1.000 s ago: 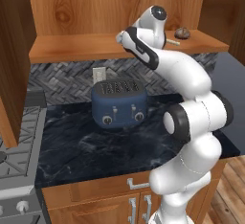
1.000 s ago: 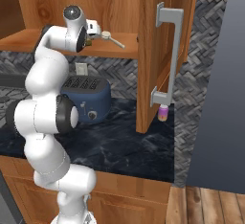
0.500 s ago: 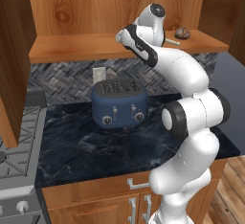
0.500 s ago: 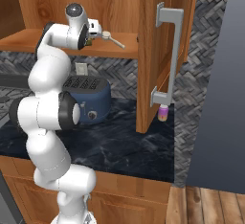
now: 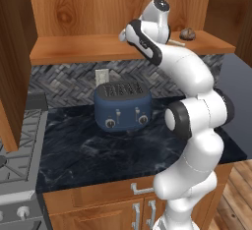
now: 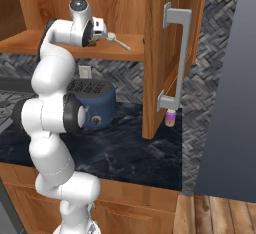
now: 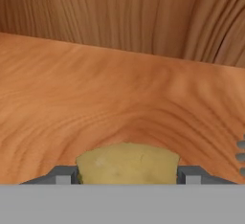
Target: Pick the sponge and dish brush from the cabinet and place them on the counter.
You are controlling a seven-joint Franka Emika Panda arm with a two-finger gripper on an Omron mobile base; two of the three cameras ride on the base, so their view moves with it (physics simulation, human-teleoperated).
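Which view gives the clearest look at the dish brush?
The right base view: the dish brush lies in full on the cabinet shelf beside the gripper. The left base view shows just its handle past the arm.

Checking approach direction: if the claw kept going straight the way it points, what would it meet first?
The sponge, already sitting between the claw fingertips; beyond it, the cabinet shelf, though depth is unclear.

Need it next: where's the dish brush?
The slim cream dish brush lies on the reddish-brown wooden cabinet shelf, just right of the gripper.
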